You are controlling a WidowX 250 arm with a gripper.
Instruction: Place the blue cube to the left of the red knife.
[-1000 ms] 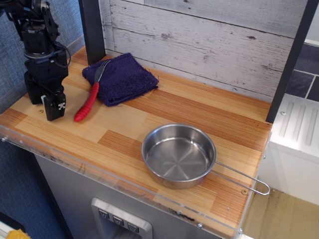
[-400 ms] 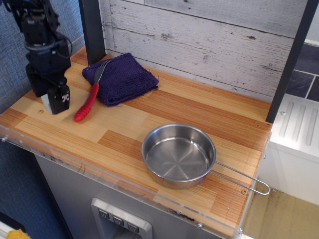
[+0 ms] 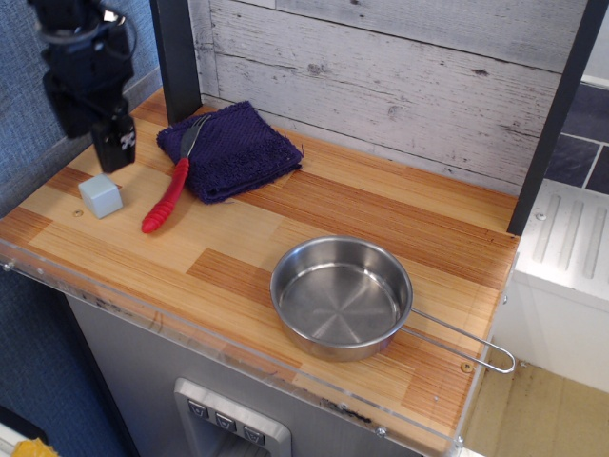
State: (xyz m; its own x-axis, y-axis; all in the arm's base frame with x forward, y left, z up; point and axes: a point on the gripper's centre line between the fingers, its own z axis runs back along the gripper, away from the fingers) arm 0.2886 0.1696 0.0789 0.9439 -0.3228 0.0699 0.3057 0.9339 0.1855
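Risen off the blue cube [image 3: 100,196], open empty pincer [image 3: 95,152] hangs left of red knife [image 3: 166,193].

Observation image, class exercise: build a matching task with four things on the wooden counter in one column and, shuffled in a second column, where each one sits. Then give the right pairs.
Things:
1. blue cube
2. red knife
3. steel pan
4. purple cloth

Places:
A. near the front edge, right of centre
B. handle on the wood, blade end resting on the cloth
C. at the back, close to the plank wall
D. far left, alone on the wood, below the raised gripper

Pairs: 1-D, 2-B, 3-A, 4-C
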